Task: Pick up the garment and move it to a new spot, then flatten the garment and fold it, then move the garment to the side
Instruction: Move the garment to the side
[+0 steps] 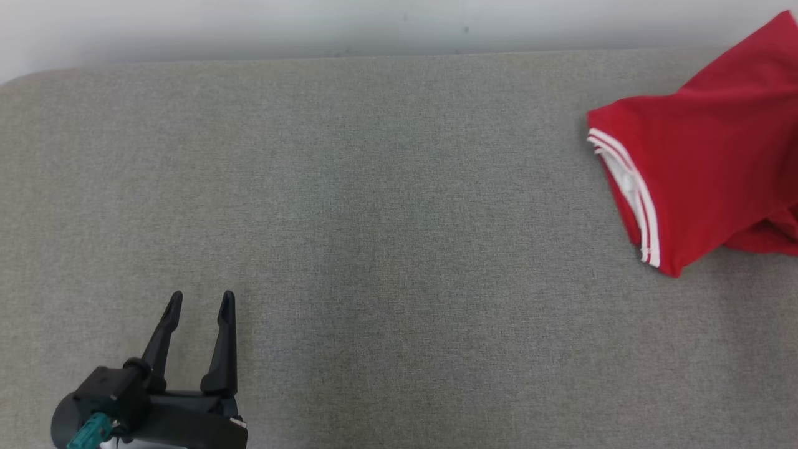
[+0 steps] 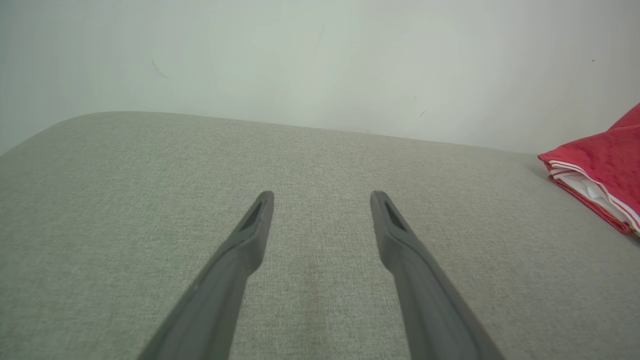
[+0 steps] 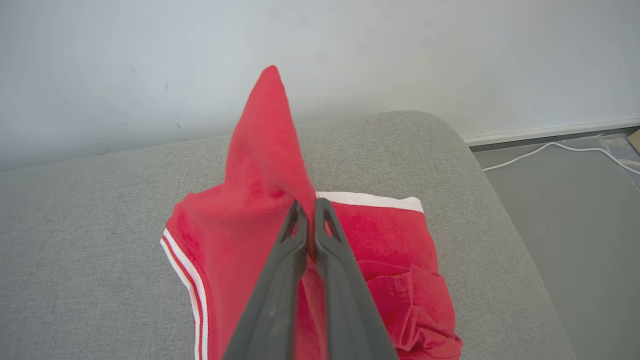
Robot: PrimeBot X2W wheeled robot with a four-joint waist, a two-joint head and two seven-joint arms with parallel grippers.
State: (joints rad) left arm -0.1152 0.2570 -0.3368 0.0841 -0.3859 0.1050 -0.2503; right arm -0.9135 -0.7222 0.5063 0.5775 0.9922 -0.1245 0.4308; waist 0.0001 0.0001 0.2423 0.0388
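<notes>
Pick-up step. Right end effector (image 3: 310, 202) clamped on raised fold of red shirt (image 3: 240, 240), rest heaped beneath. Left end effector (image 1: 202, 294) wide, empty, well apart. Next, likely: open right end effector, release fold.

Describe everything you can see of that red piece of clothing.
The red garment looks like soft knit, with white stripes along one hem and a white band on another. It lies bunched at the right end of the grey padded surface. The right hand, shut on a fold, holds it in a peak.
</notes>
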